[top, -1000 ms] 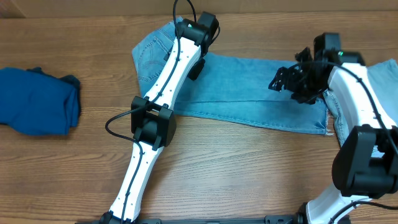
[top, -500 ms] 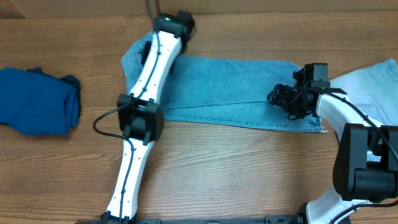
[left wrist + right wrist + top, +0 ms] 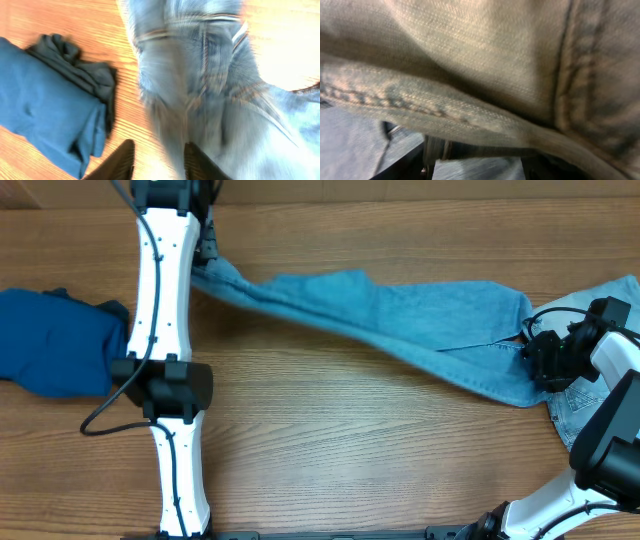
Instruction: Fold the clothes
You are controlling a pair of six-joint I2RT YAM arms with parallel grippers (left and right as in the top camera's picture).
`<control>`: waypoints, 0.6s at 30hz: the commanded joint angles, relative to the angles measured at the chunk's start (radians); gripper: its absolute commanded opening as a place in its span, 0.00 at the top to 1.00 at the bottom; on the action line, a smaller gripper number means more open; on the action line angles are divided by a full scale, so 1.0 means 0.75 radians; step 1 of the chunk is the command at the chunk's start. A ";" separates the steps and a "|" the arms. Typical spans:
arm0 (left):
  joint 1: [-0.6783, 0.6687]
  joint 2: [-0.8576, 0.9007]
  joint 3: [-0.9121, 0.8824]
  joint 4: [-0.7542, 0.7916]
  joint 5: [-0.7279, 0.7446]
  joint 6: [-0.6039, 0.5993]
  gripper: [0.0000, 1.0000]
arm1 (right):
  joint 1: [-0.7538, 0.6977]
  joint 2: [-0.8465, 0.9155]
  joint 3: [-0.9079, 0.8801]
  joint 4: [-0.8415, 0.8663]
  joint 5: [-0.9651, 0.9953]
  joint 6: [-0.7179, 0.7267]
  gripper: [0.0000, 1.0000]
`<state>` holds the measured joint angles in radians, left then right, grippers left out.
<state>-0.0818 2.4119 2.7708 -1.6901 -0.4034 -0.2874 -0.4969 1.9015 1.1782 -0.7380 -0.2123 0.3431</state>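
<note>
The light-blue jeans (image 3: 400, 320) stretch in a slanted band across the far half of the table. Their waist end tapers to my left gripper (image 3: 205, 242). In the left wrist view, blurred denim (image 3: 200, 75) hangs ahead of that gripper (image 3: 159, 150). Its fingers stand apart, the right one against the cloth and some wood showing between them, so a pinch is unclear. My right gripper (image 3: 540, 360) sits at the hem end. Close up, its jaws (image 3: 482, 160) stand apart under a seamed denim fold (image 3: 470, 60).
A dark royal-blue garment (image 3: 55, 340) lies bunched at the left edge and shows in the left wrist view too (image 3: 45, 100). Paler denim (image 3: 608, 292) lies at the right edge, under and behind my right arm. The wooden table (image 3: 350, 460) fills the near half.
My left arm has swung left to the far-left corner. The jeans' waist followed it, so the cloth now runs slanted. My right gripper moved right to the hem and its jaws narrowed.
</note>
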 commanded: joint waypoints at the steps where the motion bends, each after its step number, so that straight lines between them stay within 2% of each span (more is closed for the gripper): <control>1: 0.030 -0.087 0.030 0.001 0.026 -0.005 0.42 | 0.040 -0.005 0.046 -0.009 0.117 -0.084 0.40; 6: 0.030 -0.098 0.030 0.001 0.047 0.008 0.41 | 0.080 -0.061 0.159 -0.102 0.073 -0.115 0.39; 9: 0.030 -0.097 0.028 0.001 0.179 0.038 0.34 | 0.105 -0.061 0.179 -0.153 -0.119 -0.162 0.30; 11: 0.030 -0.097 0.027 0.003 0.243 0.067 0.34 | 0.136 -0.061 0.178 -0.166 -0.143 -0.180 0.21; 12: 0.028 -0.097 0.025 0.013 0.309 0.117 0.37 | 0.168 -0.059 0.172 -0.168 -0.138 -0.181 0.18; 14: 0.021 -0.091 0.023 0.025 0.416 0.231 0.40 | 0.206 -0.059 0.151 -0.156 -0.139 -0.179 0.18; 18: -0.004 -0.056 -0.030 0.004 0.726 0.586 0.42 | 0.333 -0.056 0.086 -0.099 -0.161 -0.180 0.18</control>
<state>-0.0624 2.3665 2.7754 -1.6752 -0.0811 -0.0860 -0.2962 1.8931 1.2713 -0.8318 -0.3122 0.2176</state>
